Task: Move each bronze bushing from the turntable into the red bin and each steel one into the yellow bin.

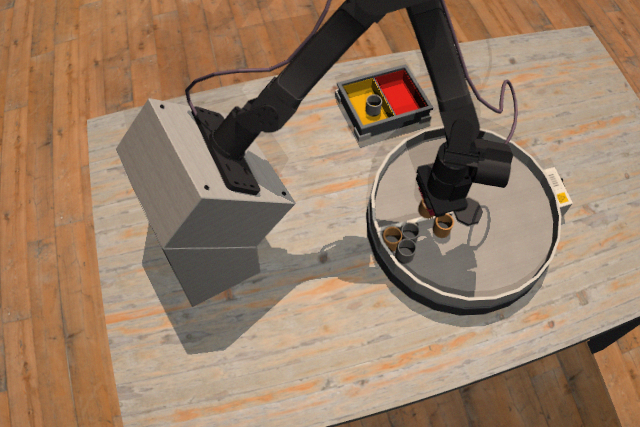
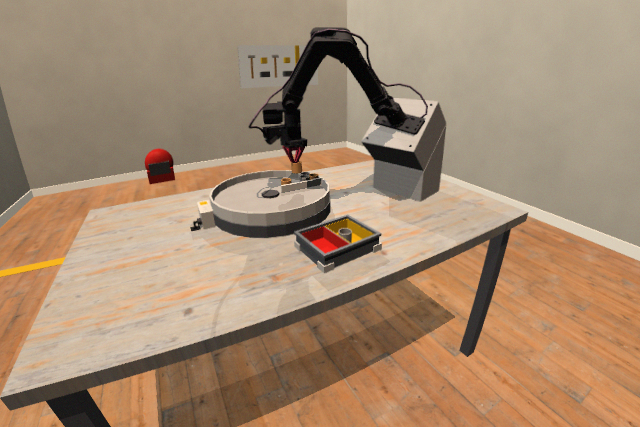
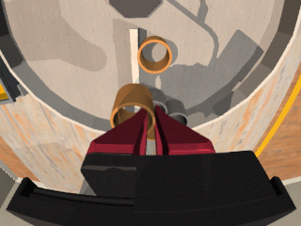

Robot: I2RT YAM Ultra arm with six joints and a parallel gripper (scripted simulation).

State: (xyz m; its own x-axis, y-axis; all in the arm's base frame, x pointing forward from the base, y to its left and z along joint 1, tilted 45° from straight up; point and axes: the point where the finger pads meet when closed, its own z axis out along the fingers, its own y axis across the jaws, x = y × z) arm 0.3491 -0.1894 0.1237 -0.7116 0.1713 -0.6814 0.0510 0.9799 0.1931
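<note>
My gripper is shut on the wall of a bronze bushing and holds it a little above the grey turntable, near its left side; the gripper and the bushing also show in the exterior view. On the turntable stand another bronze bushing, also in the wrist view, a third bronze one at the rim, and two steel bushings beside it. One steel bushing stands in the yellow bin. The red bin holds nothing.
The two bins share one dark tray behind the turntable. A black hub sits at the turntable's centre. The arm's grey base block stands at the table's left. A small white control box is at the turntable's right rim.
</note>
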